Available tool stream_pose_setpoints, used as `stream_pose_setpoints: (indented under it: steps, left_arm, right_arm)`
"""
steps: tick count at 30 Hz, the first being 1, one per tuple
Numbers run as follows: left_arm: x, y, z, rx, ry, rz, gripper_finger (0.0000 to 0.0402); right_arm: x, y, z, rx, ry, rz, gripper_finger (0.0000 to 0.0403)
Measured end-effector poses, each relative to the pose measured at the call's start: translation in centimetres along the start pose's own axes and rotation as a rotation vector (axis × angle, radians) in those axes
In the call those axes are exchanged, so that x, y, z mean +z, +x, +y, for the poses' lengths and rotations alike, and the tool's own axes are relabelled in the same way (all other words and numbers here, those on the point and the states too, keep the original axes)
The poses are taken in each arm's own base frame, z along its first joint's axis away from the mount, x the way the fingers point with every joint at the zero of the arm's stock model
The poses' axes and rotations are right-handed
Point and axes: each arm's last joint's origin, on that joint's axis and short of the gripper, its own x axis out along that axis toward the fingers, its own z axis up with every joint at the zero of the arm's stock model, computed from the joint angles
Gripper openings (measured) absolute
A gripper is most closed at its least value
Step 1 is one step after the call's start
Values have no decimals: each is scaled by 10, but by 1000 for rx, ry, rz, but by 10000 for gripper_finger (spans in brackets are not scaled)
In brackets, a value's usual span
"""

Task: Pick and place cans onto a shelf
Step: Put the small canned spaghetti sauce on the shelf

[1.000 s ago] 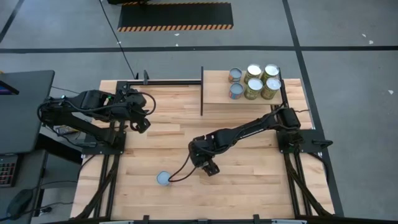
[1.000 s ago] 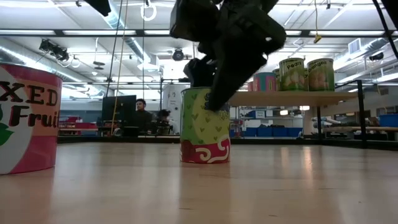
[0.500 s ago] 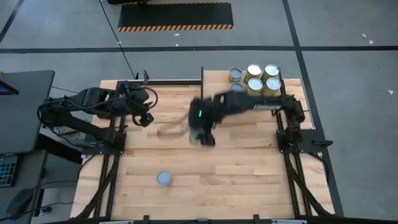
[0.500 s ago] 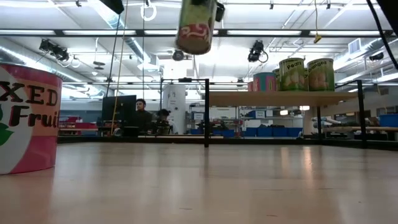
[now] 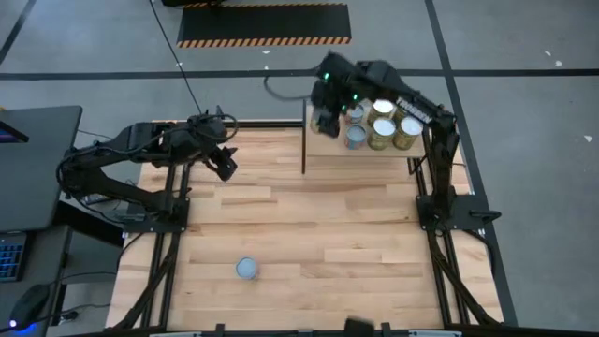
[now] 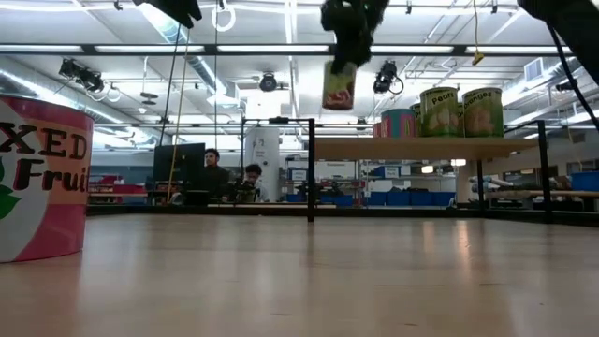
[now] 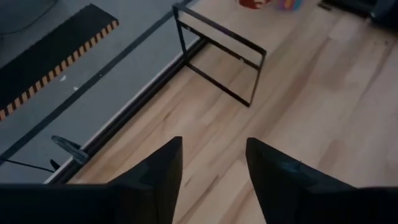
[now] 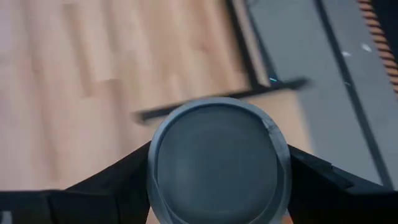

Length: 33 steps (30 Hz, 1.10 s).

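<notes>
My right fingers (image 5: 323, 120) are clamped on a can (image 6: 339, 85), holding it up in the air above the left end of the shelf (image 5: 328, 145), close to the thin dark upright panel (image 5: 304, 137). From the low view the can hangs clear of the shelf top (image 6: 421, 147), its red-and-green label tilted a little. In my right wrist view the can's silvery top (image 8: 217, 165) fills the space between both fingers (image 8: 118, 171), which press on its sides.

Six cans already stand on the shelf, grouped at its far right part: two small grey-topped ones (image 5: 355, 137) beside four wider bright-topped ones (image 5: 382, 109). One more can (image 5: 246, 269) sits alone on the desk (image 5: 281, 225), well away from the shelf, near the front edge. In the low view a big pink-labelled can (image 6: 42, 178) stands close to the camera.

My left fingers (image 5: 225, 167) hang spread apart, holding nothing, over the desk's far left part, with bare planks between them (image 7: 161, 177).
</notes>
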Motion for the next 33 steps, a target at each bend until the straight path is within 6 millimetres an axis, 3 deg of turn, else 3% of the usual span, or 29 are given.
stream_pose_setpoints:
  steps: [5,9,15,23,33]
  left_arm:
    - [8,4,5,9,-59,-47,198]
    - [17,12,7,-18,-116,-75,205]
    - [27,26,11,-37,-119,-79,208]
    - [31,40,18,-79,-126,-37,218]
    - [31,40,20,-78,-129,-35,229]
  right_arm:
    - [-11,3,-48,-20,66,-31,289]
    - [-19,19,-66,9,65,-26,289]
    - [-31,46,-73,-10,50,50,289]
    - [-33,60,-75,-34,38,58,312]
    - [-35,70,-77,-68,50,47,322]
